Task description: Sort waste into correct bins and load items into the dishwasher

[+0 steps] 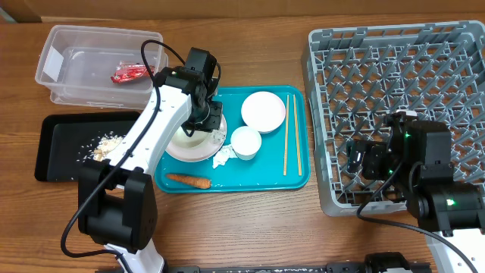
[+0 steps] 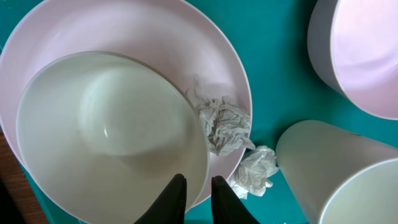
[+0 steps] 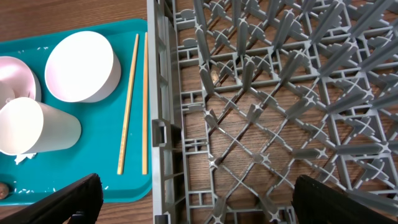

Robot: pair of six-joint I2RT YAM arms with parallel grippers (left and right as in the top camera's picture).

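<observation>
Clear plastic tub [image 1: 98, 64] is parked at the far left of the wooden desk [image 1: 227, 38], and the red wrapper [image 1: 130, 73] can be seen lying inside it. Just in front of that, the black tray [image 1: 57, 163] is dotted with beige food scraps [image 1: 106, 144] toward its right end.

Next over, the teal tray [image 1: 299, 178] is reached by the left arm. The left tool [image 2: 198, 186] is closed down to a narrow gap, with the rim of the white bowl [image 2: 112, 137] below its fingers. That bowl is sat on the round white plate [image 2: 124, 25] at the teal tray's left side. One wad of crumpled tissue [image 2: 221, 124] is lodged on the plate's rim right beside the bowl. A second wad [image 2: 255, 171] is found on the teal just off the plate, next to a small cup [image 2: 329, 168] standing upright. The carrot [image 1: 188, 181] is laid along the teal tray's front-left edge.

A wider white cup [image 1: 264, 111] is stood behind the small one, and the chopsticks [image 1: 292, 135] are laid side by side near the tray's right edge.

Far right, the grey dish rack [image 1: 394, 45] is hovered over at its near-left corner by the right tool [image 3: 199, 205], fingers spread wide, nothing gripped.
</observation>
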